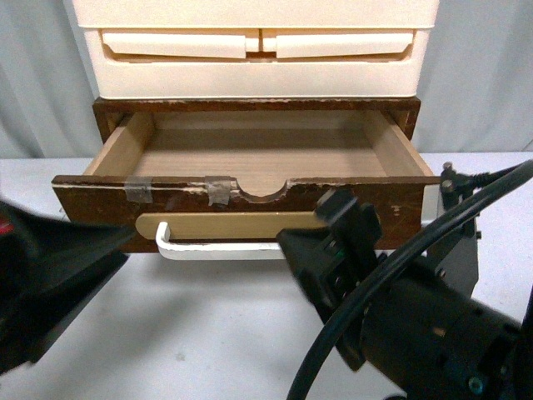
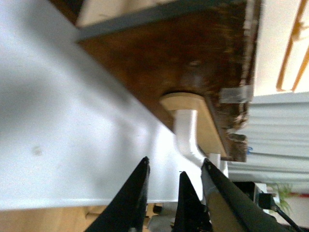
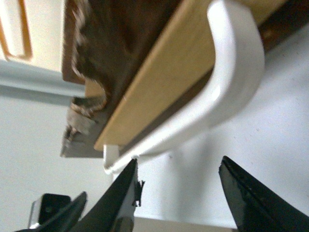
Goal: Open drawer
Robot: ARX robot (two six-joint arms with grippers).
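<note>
drawer [image 1: 333,197] stands pulled out; left gripper [image 2: 175,161] and right gripper [image 3: 178,161] both spread wide, empty, near white handle [image 1: 208,252]

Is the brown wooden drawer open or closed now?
Open. In the front view the drawer stands well forward of its dark frame, showing its bare wooden floor and both side walls. Nothing lies inside.

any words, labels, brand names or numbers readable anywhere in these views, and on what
None. No text shows in any view: the drawer front, its grey tape bits, the white handle and the cream plastic drawers all look unmarked.
</note>
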